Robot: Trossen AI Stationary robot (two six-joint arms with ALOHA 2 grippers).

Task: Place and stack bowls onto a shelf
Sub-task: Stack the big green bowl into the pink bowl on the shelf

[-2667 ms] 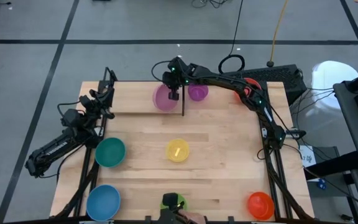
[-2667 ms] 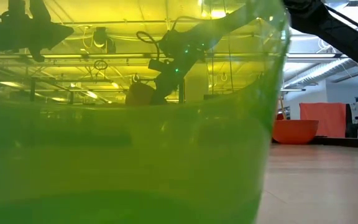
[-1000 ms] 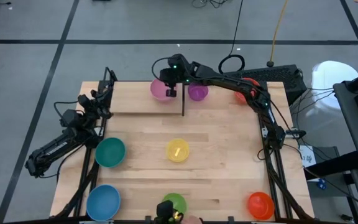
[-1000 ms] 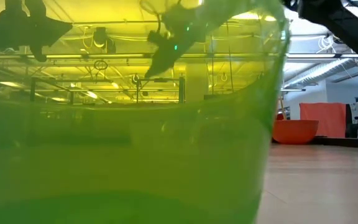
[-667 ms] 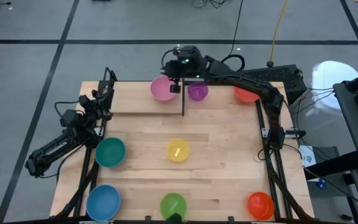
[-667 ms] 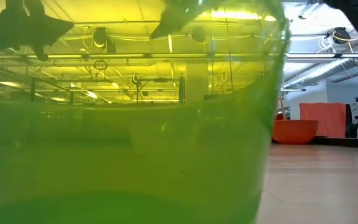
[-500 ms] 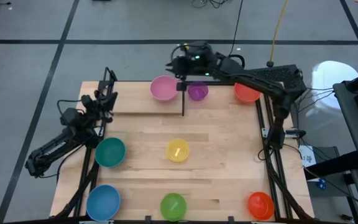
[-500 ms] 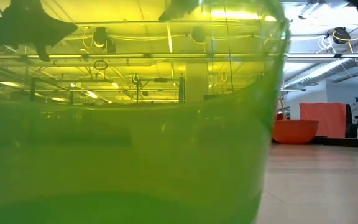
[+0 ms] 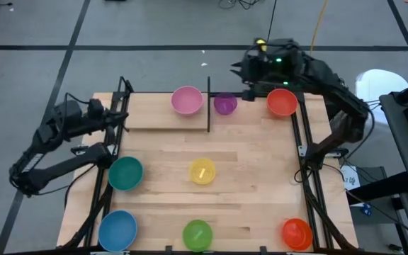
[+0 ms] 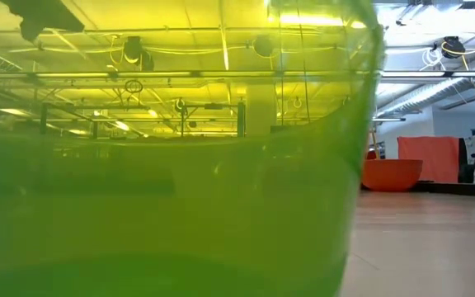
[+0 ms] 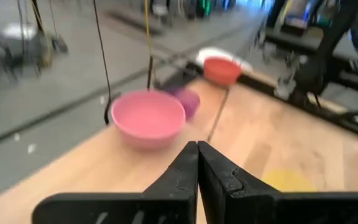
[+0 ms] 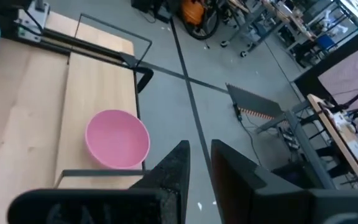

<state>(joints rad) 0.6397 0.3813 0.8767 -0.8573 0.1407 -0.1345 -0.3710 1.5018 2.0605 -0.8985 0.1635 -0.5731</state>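
Waiting at the far left corner of the table, the left gripper (image 9: 117,117) hangs with its fingers (image 11: 197,163) pressed together on nothing. Near it on the tabletop (image 9: 261,177), the teal bowl (image 9: 125,173) sits by the left edge, with the blue bowl (image 9: 117,229) in the near left corner. Next along is the shelf (image 9: 158,117), a narrow plank along the far edge, and the pink bowl (image 9: 188,100) is resting on its right end, just left of the thin black upright rod (image 9: 208,105). Down the middle, the yellow bowl (image 9: 202,171) stands alone and the green bowl (image 9: 197,234) sits at the near edge, so close to the low camera that it fills that view. Just right of the rod, the purple bowl (image 9: 224,104) is on the far edge, then the red bowl (image 9: 282,102) at the far right. Up there, the right gripper (image 9: 247,79) hovers beyond the table's far edge, between purple and red, fingers (image 12: 174,167) a little apart and carrying nothing. The orange bowl (image 9: 297,233) rounds things off in the near right corner.

So one bowl looks placed, seven to go, and we seem to be between placements. The purple bowl looks the handiest pick: the right gripper would need to spread wider, drop over its rim, close, lift past the rod and nest it squarely inside the pink one.
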